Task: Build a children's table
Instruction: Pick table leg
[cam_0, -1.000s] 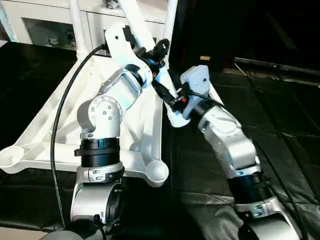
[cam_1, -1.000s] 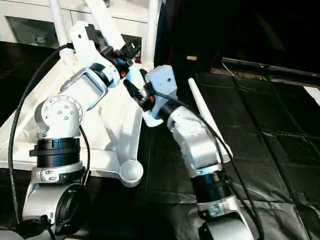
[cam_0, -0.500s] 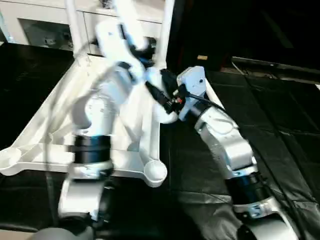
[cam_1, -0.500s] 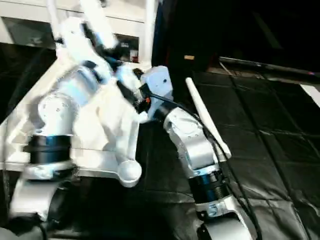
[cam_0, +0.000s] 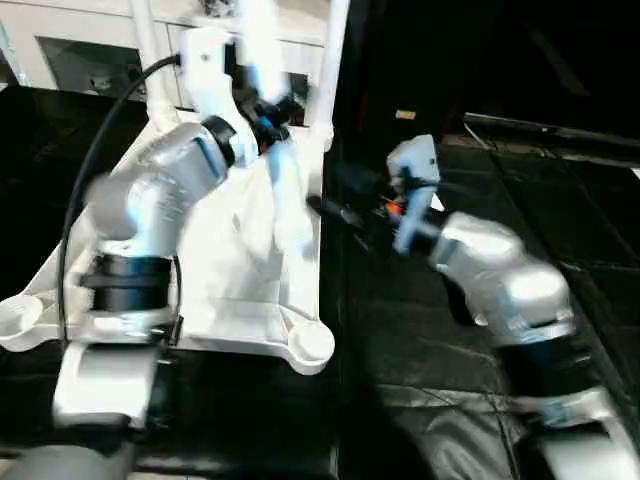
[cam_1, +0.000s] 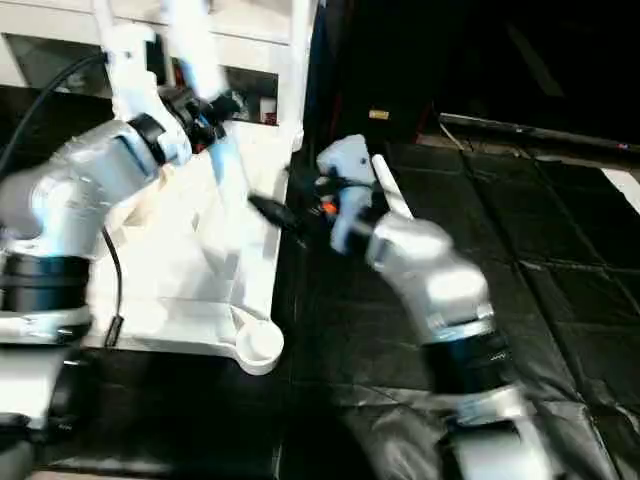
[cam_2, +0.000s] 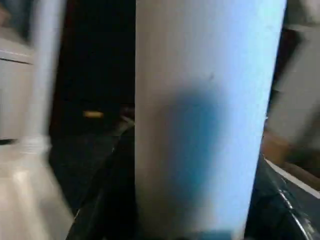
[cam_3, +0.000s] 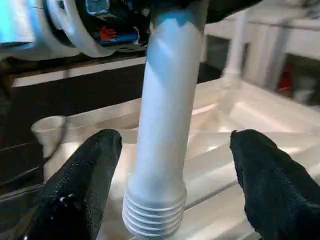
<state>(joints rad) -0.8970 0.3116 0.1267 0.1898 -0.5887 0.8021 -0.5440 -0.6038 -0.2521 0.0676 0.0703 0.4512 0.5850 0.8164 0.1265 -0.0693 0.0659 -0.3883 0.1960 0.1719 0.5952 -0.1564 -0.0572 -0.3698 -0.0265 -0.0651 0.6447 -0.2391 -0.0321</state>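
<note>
Right gripper (cam_3: 170, 175) has released the smooth, threaded-end leg (cam_3: 167, 130).

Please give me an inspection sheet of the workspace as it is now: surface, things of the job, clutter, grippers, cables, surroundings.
Surface: black quilted mat.
Job's things: white table top lies ribbed underside up; two legs stand in its far sockets; one loose leg, threaded end free, is held over the top; another leg lies on the mat behind the right arm.
Clutter: nothing seen.
Grippers: left gripper shut on the loose leg; right gripper open, its fingers apart on either side of that leg, not touching.
Cables: black cable loops over the left arm.
Surroundings: white cabinet with glass doors behind.
</note>
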